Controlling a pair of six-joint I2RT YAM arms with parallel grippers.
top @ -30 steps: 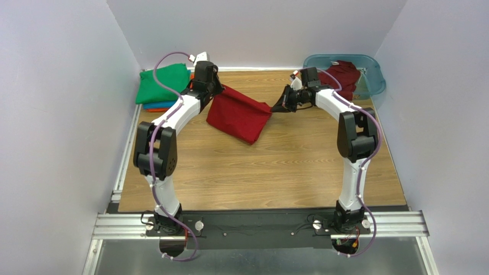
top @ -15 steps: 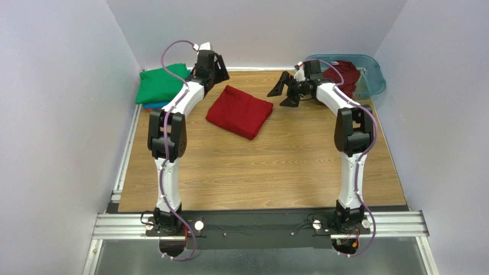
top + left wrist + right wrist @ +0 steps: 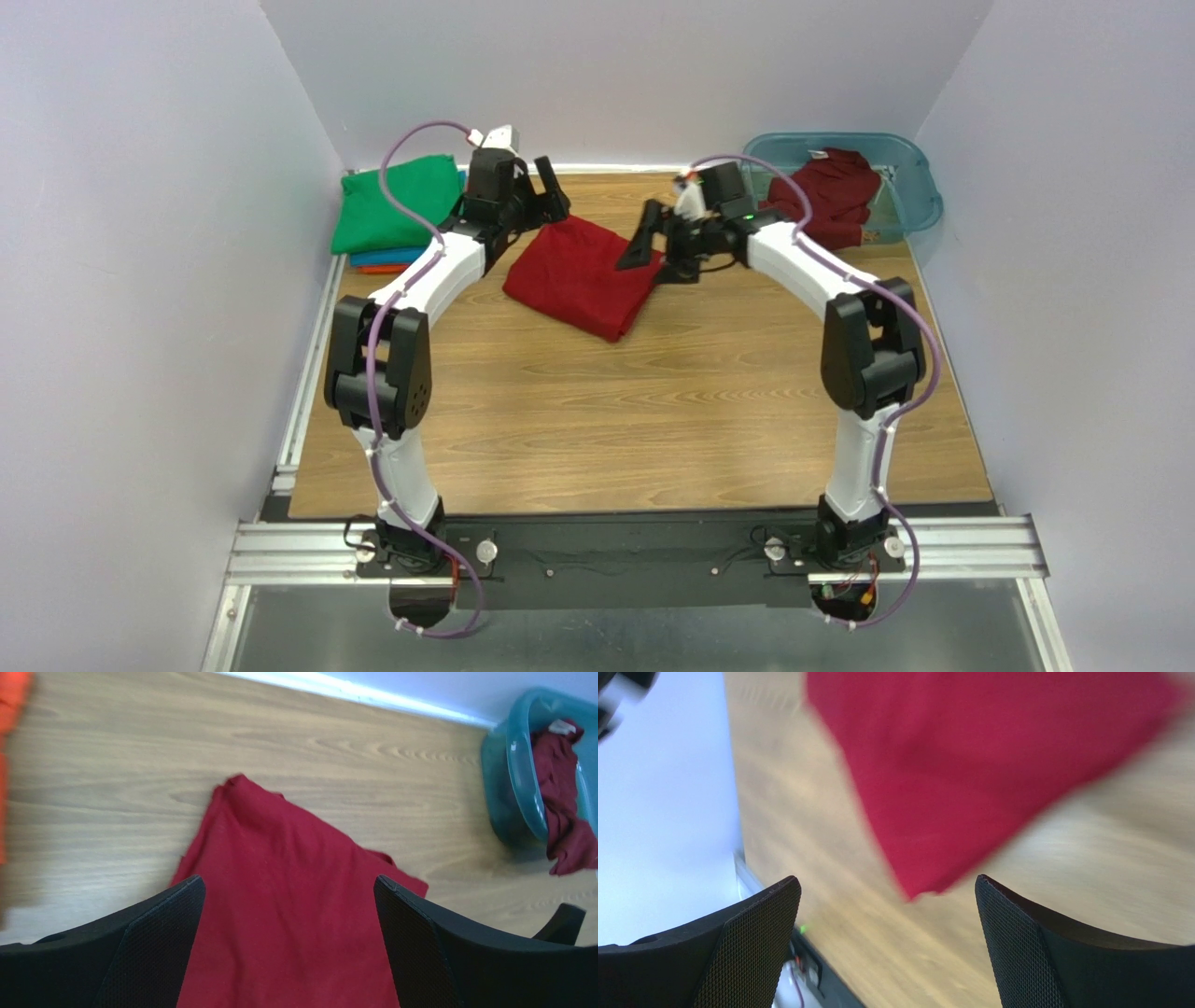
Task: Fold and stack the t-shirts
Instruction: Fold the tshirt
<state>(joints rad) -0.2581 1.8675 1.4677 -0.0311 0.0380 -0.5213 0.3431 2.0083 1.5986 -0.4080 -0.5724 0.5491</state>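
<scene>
Both arms let go in the last second: the folded dark red t-shirt (image 3: 585, 277), which was strung between the two grippers, now lies flat on the table (image 3: 631, 420), well left of the teal tub (image 3: 909, 210). After backing off, the grippers have swung in over it again. Left gripper (image 3: 544, 196) hangs above the shirt's corner nearest the back wall, jaws wide, nothing in them. Right gripper (image 3: 657, 252) sits over the edge nearest the tub, also spread wide and empty. Its wrist view is motion-blurred, so I can't tell whether a fingertip touches the cloth. My read is that I dropped it flat so the fold settles square, and the open jaws on opposite sides are set up for a two-point pickup or one more fold. The second dark red t-shirt (image 3: 835, 189) is crumpled inside the tub, draped on its rim and not yet folded. The green t-shirt (image 3: 400, 203) tops the finished pile on the side of the table opposite the tub, with the blue t-shirt (image 3: 382, 258) under it and a sliver of the orange t-shirt (image 3: 8, 714) showing. That probably keeps done work away from the unfolded supply. Next for me: carry this one over to that pile.
</scene>
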